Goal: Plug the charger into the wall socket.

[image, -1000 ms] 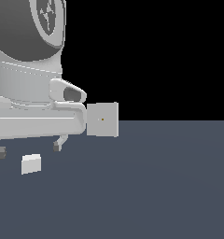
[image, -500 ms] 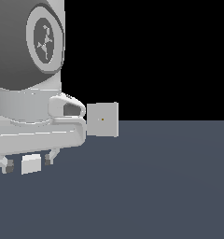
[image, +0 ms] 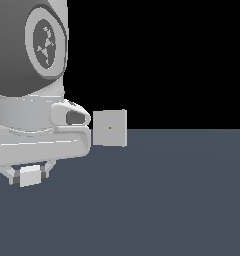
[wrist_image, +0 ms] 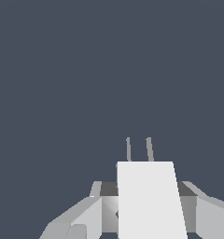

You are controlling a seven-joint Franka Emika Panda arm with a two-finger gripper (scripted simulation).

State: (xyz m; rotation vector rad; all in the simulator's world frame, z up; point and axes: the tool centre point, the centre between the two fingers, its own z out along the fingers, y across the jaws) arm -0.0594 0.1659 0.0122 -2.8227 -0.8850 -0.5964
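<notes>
White charger (image: 30, 176) lengthwise between jaws

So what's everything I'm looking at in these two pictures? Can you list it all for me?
charger: one, white, small boxy block low at the exterior view's left, between the gripper's fingers; the wrist view shows two thin grey prongs sticking out of its far end.
wall socket: one, light grey, upright square plate with a tiny orange dot at its centre, standing on the floor, apart from the charger.
floor: one, dark blue-grey, flat under everything.
robot arm: one, white and grey, filling the exterior view's left.
gripper: one, light grey, below the arm, a finger on either side of the charger.
</notes>
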